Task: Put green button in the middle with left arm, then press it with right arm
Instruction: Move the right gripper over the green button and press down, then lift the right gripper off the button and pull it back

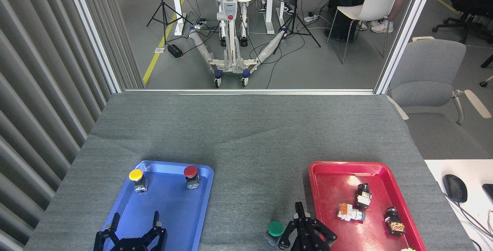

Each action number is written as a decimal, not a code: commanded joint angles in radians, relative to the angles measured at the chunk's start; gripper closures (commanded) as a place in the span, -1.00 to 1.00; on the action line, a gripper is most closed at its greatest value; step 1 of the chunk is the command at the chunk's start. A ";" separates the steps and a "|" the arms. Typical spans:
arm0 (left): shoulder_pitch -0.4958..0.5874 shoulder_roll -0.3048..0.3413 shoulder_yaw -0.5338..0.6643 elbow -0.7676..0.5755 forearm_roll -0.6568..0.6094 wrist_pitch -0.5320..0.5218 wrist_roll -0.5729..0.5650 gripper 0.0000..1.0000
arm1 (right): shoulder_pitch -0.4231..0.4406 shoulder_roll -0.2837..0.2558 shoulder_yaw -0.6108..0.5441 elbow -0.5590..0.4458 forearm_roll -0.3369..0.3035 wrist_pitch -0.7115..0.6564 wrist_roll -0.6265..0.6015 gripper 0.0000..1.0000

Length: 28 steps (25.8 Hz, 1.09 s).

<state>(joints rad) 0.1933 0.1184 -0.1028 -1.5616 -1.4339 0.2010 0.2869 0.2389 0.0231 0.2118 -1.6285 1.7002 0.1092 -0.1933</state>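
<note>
Grey cloth (pixel 246 147): two trays (pixel 127 212), three buttons (pixel 275 228).

**Button between two trays**

The button (pixel 275 229) stood on the table cloth (pixel 246 135) between the left tray (pixel 205 189) and the right tray (pixel 314 189), with the right gripper (pixel 307 232) just beside it on its right. The left gripper (pixel 131 233) hung over the left tray's near end (two more buttons stood at its far end).

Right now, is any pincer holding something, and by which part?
Nothing is held. The left pincer is open over the blue plastic tray; the right pincer stands beside the round green-capped button.
</note>
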 commanded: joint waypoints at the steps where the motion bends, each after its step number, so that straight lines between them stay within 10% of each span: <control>1: -0.002 0.003 0.000 0.000 -0.002 0.000 0.017 -0.97 | 0.014 -0.012 -0.065 -0.027 0.001 0.001 0.000 -0.99; 28: -0.011 -0.003 0.049 0.003 0.032 -0.021 0.028 -0.98 | 0.057 -0.042 -0.173 -0.050 -0.001 -0.013 0.006 -0.99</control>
<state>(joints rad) 0.1830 0.1132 -0.0538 -1.5587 -1.4039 0.1905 0.3180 0.2925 -0.0167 0.0390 -1.6782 1.7012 0.0958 -0.1839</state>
